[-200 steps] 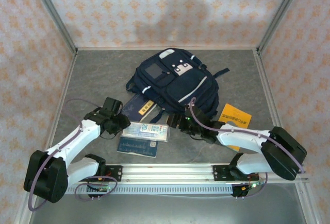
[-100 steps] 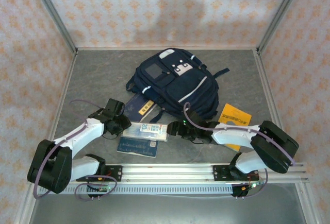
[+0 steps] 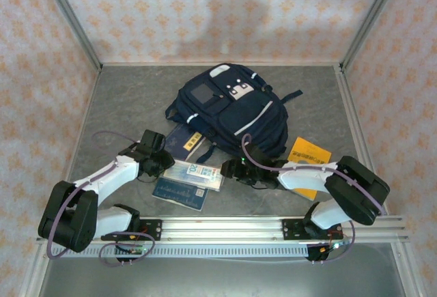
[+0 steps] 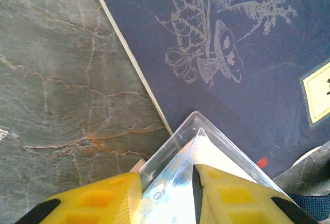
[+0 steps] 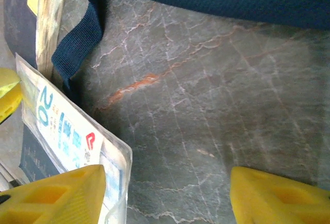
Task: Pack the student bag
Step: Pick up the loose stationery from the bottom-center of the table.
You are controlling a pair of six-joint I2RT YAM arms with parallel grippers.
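1. Navy fabric bag (image 3: pixel 229 106) with white trim lies flat at the middle of the grey, stone-patterned desk (image 3: pixel 130 99), straps toward the arms.
2. Labelled book (image 3: pixel 183 141), navy with a yellow tag, touches the bag's near-left edge; its cover bears a pale line drawing.
3. Clear case (image 3: pixel 196 173) lies just nearer than the bag, across the labelled book's near end and a second book (image 3: pixel 176 194), also navy.
4. Yellow book (image 3: pixel 311 155) lies at the bag's near-right corner, partly under the right arm.
5. Left fingers (image 3: pixel 165 165), near-left of the bag, are part open just above the case's left corner.
6. Right fingers (image 3: pixel 225 171), just before the bag's near edge, are spread wide: one over the case's right end, the other over bare desk.
7. A bag strap (image 5: pixel 77 44) trails onto the desk beside the case.
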